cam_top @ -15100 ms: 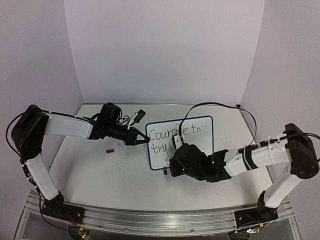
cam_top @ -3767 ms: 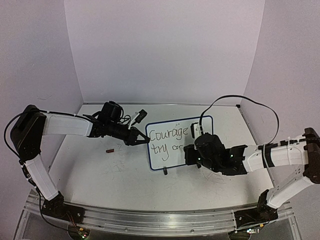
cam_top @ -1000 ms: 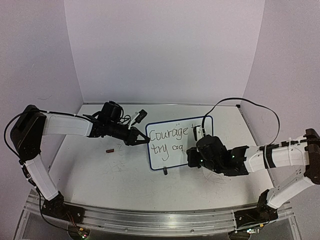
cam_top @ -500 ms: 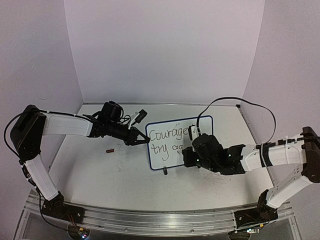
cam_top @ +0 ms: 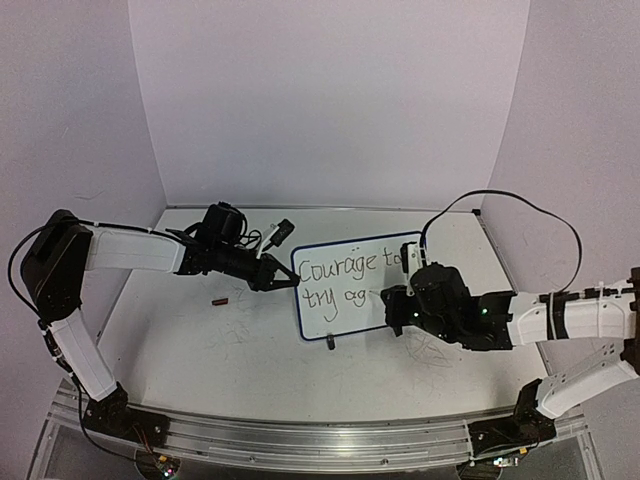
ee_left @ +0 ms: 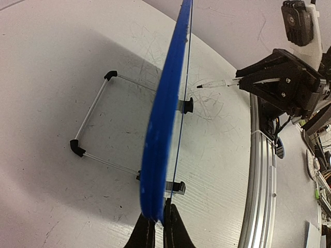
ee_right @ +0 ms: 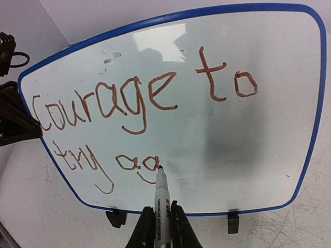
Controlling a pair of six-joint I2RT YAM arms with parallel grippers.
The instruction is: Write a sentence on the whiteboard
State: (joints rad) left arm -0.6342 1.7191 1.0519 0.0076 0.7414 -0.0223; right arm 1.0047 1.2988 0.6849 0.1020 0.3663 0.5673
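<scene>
The whiteboard (ee_right: 248,139) stands upright on the table, blue-framed, and shows edge-on in the left wrist view (ee_left: 165,103). The sentence (ee_right: 134,103) on it reads "Courage to" with "try ag" below, in red-brown ink. My right gripper (ee_right: 163,206) is shut on a white marker (ee_right: 162,199) whose tip is just off the board, right of the "g". From above, that gripper (cam_top: 392,300) sits in front of the board's lower right part. My left gripper (ee_left: 158,219) is shut on the board's left edge, also visible in the top view (cam_top: 288,278).
A small red-brown cap (cam_top: 221,300) lies on the table left of the board. The black block with a cable (cam_top: 277,232) is the left arm's wrist camera. The board's wire stand (ee_left: 95,103) reaches back; two black feet (ee_right: 116,217) are at its front. An aluminium rail (cam_top: 320,440) lines the near edge.
The second line has grown from "try" to "try ag". In the last second the right gripper shifted back and forth and is now further right. The left arm has not moved.
</scene>
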